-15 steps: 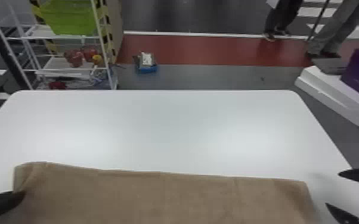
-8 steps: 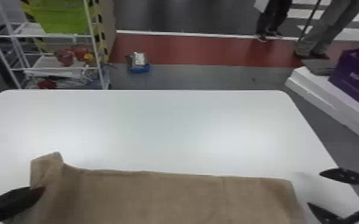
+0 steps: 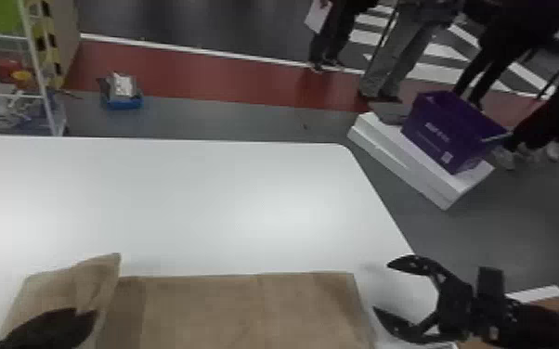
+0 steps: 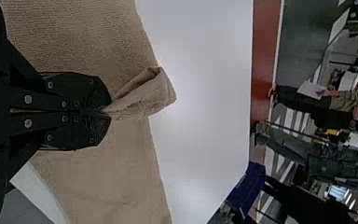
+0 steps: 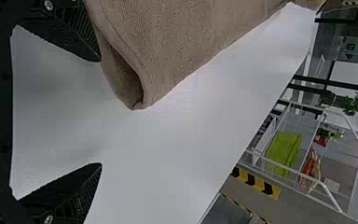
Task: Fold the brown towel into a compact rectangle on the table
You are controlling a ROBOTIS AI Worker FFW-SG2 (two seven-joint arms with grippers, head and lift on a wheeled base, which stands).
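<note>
The brown towel [image 3: 227,311] lay along the near side of the white table [image 3: 153,199], stretched from the table's left part toward its right edge. Its end toward the table's left was lifted, one corner raised and turned in over the rest, with its creased tip pointing up off the tabletop. The left gripper [image 3: 89,318] was at that raised end, above the table's near left part. In the left wrist view its black fingers were pressed together on the cloth, and a bunched flap stuck out past the tips. It was probably only a small pinch, as the fingers hid most of it.

The right gripper [image 3: 383,287] was over the table's right side, its two fingers spread wide, with bare white tabletop between the tips. Toward the table's right edge, the towel's end lay in layers that parted a little at the corner, around a shadowed opening.

Past the table's far right corner, a purple box [image 3: 450,132] sat on a white slab [image 3: 385,146]. Beyond the table's far left side was a wire rack [image 3: 37,79].
</note>
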